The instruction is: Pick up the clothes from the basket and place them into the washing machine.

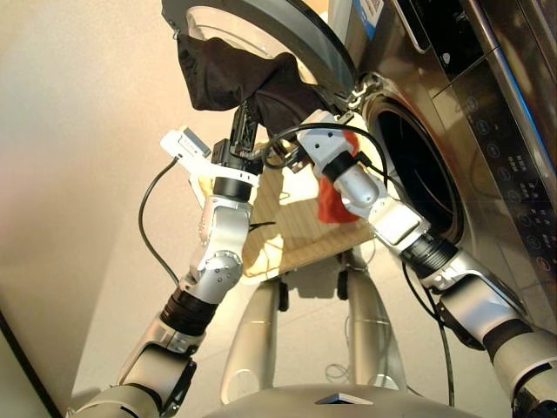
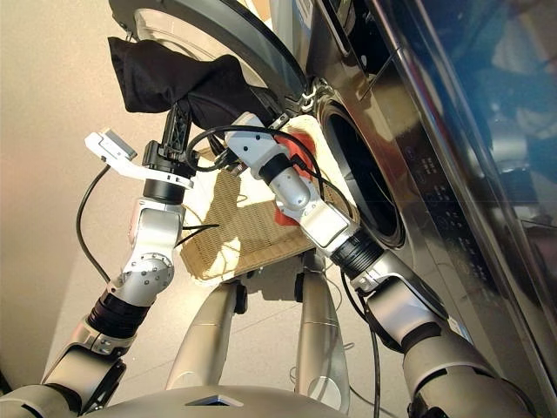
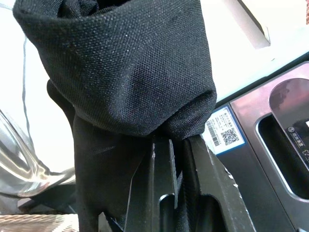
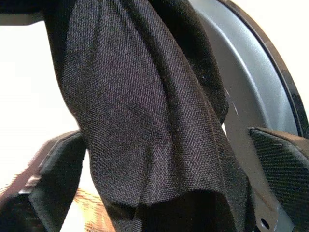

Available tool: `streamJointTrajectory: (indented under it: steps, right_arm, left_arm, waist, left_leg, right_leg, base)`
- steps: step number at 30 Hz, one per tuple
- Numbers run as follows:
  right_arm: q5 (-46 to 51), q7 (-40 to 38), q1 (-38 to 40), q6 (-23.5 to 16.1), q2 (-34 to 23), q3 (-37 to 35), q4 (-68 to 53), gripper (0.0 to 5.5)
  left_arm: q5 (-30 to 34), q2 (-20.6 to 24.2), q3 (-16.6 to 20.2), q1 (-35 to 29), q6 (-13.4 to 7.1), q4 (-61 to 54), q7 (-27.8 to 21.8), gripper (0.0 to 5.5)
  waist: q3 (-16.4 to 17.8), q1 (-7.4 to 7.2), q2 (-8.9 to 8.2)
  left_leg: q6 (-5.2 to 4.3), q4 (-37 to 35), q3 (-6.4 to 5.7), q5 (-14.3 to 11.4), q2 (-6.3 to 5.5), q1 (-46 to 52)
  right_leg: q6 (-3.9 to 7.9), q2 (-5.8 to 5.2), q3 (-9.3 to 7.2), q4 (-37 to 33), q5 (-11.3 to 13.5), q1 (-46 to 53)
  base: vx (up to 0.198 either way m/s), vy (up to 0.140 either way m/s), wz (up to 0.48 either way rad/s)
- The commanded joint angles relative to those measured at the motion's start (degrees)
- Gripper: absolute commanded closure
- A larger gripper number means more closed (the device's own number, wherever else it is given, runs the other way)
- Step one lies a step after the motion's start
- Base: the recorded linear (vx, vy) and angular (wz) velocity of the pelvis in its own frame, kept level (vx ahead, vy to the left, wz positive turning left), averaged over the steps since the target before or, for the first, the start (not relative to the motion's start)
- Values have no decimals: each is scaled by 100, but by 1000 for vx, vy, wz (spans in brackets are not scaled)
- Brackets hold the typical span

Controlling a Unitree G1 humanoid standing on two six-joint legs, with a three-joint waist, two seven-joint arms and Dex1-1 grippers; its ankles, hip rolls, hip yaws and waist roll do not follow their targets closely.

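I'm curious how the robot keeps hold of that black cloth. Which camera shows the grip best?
The left wrist view: the left claw has its fingers pinched shut on the black cloth. The eye views show the cloth bunched above that claw near the washer door. In the right wrist view, it hangs between open fingers.

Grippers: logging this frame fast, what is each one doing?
Left end effector: shut on the black cloth.
Right end effector: open, fingers either side of the same cloth.

Pale beige floor (image 1: 78,174); warm light falls across it.
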Motion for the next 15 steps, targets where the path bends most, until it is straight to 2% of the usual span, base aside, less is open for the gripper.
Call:
streamJointTrajectory:
  steps: [1,10,11,15]
  right_arm:
    - [-16,24,-156,-185,124,-223,-527,550]
    - [221,109,153,-180,-45,-285,-934,550]
    - [245,102,217,-177,-67,-319,-973,550]
    - [478,75,525,-210,-137,-423,-1080,550]
  left_arm:
    - [175,302,0,-37,-254,-979,-165,550]
    - [259,313,62,-9,-242,-976,-94,550]
    - [285,315,90,15,-238,-951,-71,0]
    - [336,324,210,135,-241,-756,11,0]
  waist:
    - [-309,159,-89]
    - [-285,129,-126]
    - [-278,122,-126]
    - [-260,101,-145]
  left_leg:
    - [339,92,-108,-326,-163,-251]
    - [348,108,-108,-337,-168,-248]
    - [352,106,-106,-336,-165,-247]
    - [355,95,-100,-335,-168,-234]
  right_leg:
    - [83,96,-90,-322,78,37]
    - [88,107,-99,-292,73,30]
    - [87,106,-97,-291,75,31]
    - [96,103,-100,-298,85,51]
  base:
    - [0,0,0]
    - [0,0,0]
    - [0,0,0]
    - [0,0,0]
